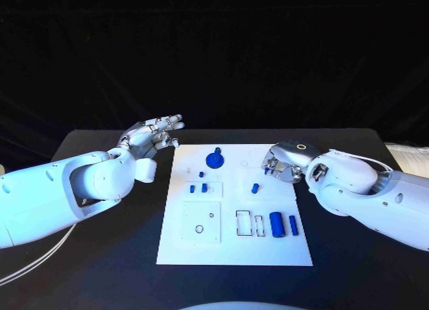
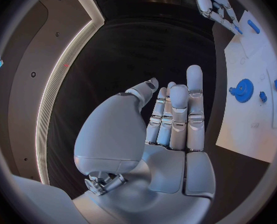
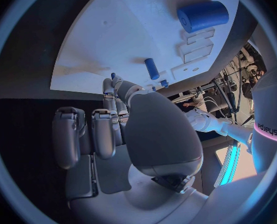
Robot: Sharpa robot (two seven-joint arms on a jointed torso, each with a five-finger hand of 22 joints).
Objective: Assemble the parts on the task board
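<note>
The white task board (image 1: 235,248) lies in the middle of the table. On it are a blue gear (image 1: 214,159), a few small blue pegs (image 1: 204,188), a lone peg (image 1: 254,188), and a thick blue cylinder (image 1: 277,224) beside a thinner one (image 1: 292,225). My right hand (image 1: 284,163) hovers over the board's far right part with its fingers curled down. In the right wrist view a small blue part (image 3: 113,76) sits pinched at that hand's (image 3: 132,134) fingertips, near the lone peg (image 3: 151,68). My left hand (image 1: 151,137) is raised off the board's far left corner, fingers apart, holding nothing.
Rectangular recesses (image 1: 249,222) and a square outline with a small ring (image 1: 199,228) mark the board's near half. Black table (image 1: 103,258) surrounds the board on all sides. A white cable (image 1: 28,265) lies at the left edge.
</note>
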